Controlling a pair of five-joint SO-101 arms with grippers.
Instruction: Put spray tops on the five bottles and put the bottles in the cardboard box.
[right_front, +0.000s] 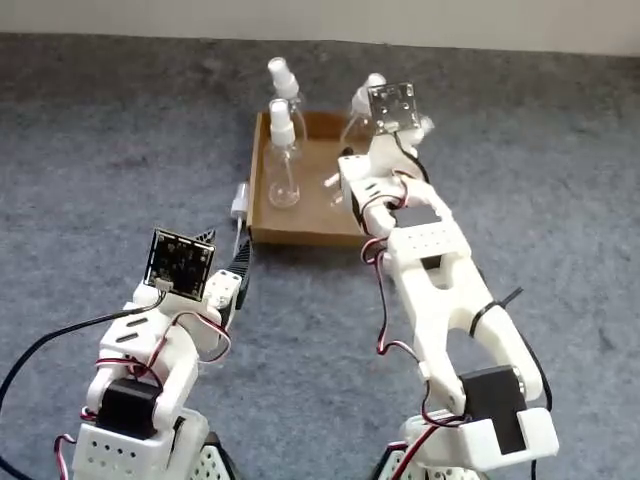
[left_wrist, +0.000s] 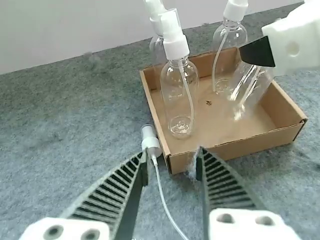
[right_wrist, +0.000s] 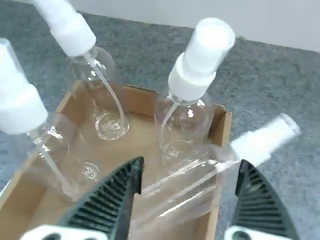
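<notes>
Overhead view; wrist views near box (left_wrist: 235, 147)

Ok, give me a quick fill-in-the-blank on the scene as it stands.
The loose white spray top lies ____ the brown cardboard box, on the grey carpet.
The left gripper near it has its fingers ____.
The clear plastic bottle by the right gripper is ____, not upright.
Missing words: outside; open; tilted.

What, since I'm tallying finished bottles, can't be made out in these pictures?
High view: the right arm covers the tilted bottle and the cardboard box's right side.
Left wrist view: the rear bottle's base sits behind the front bottle.
Right wrist view: the frame edge cuts two spray tops.
</notes>
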